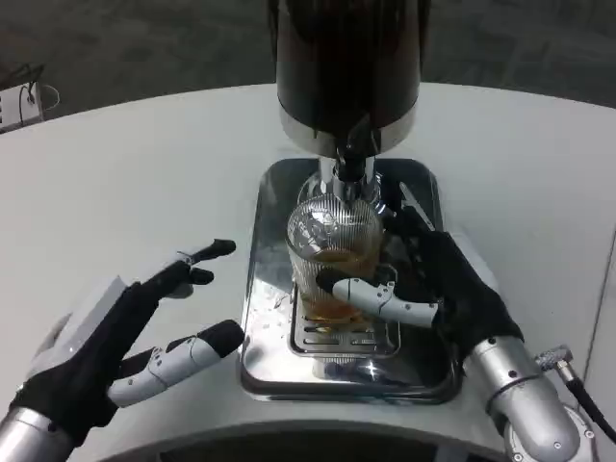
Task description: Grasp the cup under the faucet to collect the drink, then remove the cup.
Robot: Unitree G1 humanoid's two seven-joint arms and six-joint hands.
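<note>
A clear ribbed glass cup (332, 252) stands on the drip grate directly under the black faucet (352, 146) of the dark drink dispenser (346, 67). Amber drink fills its lower part. My right hand (433, 289) hovers open at the right of the cup, not holding it. Over the table to the left of the tray, my left hand (144, 327) hovers with fingers spread and nothing in it.
A shiny metal drip tray (265, 318) with a slotted grate holds the cup and the dispenser base. The round white table (144, 183) extends left and right. A white box with cables (19, 101) sits at the far left edge.
</note>
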